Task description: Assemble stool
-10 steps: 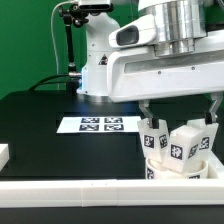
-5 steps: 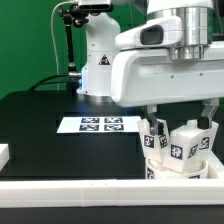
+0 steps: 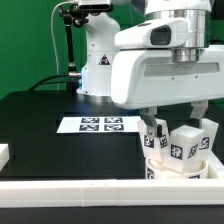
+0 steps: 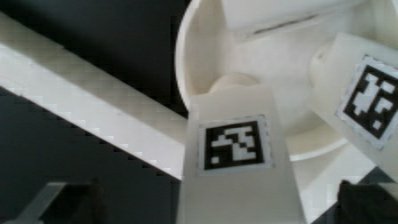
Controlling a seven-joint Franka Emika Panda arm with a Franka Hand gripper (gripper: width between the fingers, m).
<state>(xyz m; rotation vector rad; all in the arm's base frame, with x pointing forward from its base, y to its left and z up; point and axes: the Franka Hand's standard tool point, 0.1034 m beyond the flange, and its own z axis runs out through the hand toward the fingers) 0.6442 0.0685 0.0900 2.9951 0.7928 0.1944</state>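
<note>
A white robot arm hangs over a black table, its gripper (image 3: 176,110) spread wide with the top of one white leg between the fingers, poised at a cluster of white stool parts near the table's front edge, on the exterior view's right.

The parts look like hard, smooth plastic, so they should be light and stiff, unlikely to bend or break under a firm pinch, though the glossy faces may be somewhat slippery. Each leg (image 3: 185,146) is a short, blocky post with flat sides, and those flat opposite faces seem the best place to take hold (the jaws already stand wide enough to straddle one). A grip near the upper part of a leg, square to its sides, would probably keep it from twisting.

The seat (image 3: 177,168) is a low, round ring, lying flat on the table close against the white rail (image 3: 100,190) that edges the front. The legs stand upright on or in it, packed close together; exactly how they sit cannot be told. Each leg carries black-and-white square tags on more than one face.

The wrist view looks down on one leg (image 4: 237,150) with a tag facing the camera, the curved seat (image 4: 249,40) behind it, and a second tagged leg (image 4: 370,95) beside it.

Farther back on the table lies the marker board (image 3: 97,125), well apart from the stool parts.
</note>
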